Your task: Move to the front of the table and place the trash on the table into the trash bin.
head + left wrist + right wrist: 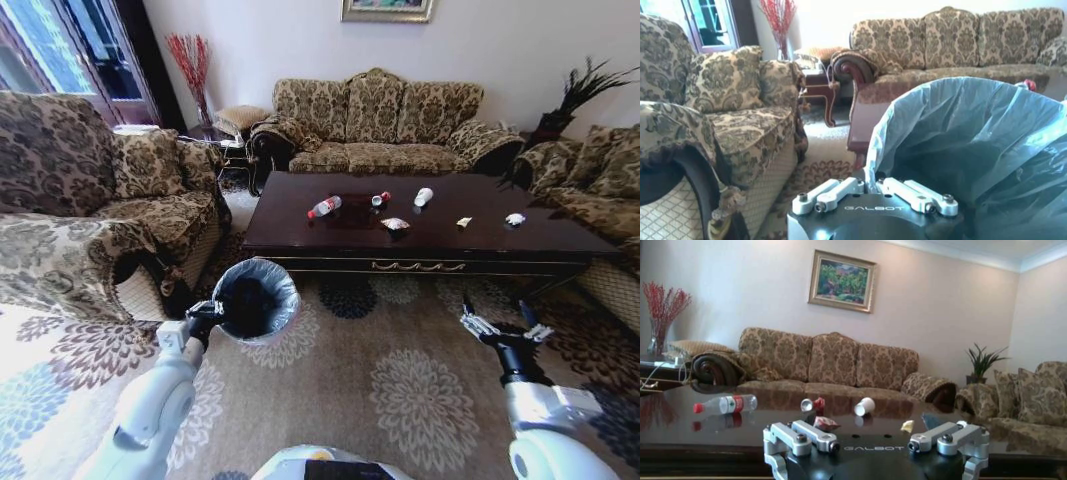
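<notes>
Table point(500, 245), dark glossy wood with gold trim along its front apron, spans the centre and right of the head view, set before a patterned sofa point(380, 120) at upper centre, with an armchair point(90, 200) filling the left side. Floral carpet point(400, 380) covers the lower half of the frame. Trash bin point(255, 298), lined with a translucent blue-grey bag folded over the rim, sits lower left of centre, off the table's left front corner, tilted toward the camera; left gripper point(203, 318) is clamped on its near rim, and the left wrist view shows the fingers point(830, 195) drawn together against the bag edge point(960, 150). Right gripper point(503, 326) hovers at lower right of the head view, above the carpet and short of the table's front edge, its fingers point(807, 437) spread wide apart and holding nothing. Trash lies across the tabletop in a loose row: clear bottle with red label point(324, 207) on its side left of centre; white paper cup point(424, 197) tipped over, right of centre; small red-and-white piece point(380, 199) between those two; wrapper point(395, 224) nearer the front edge; small pale scrap point(463, 222) further right; crumpled white paper point(515, 218) furthest right.
</notes>
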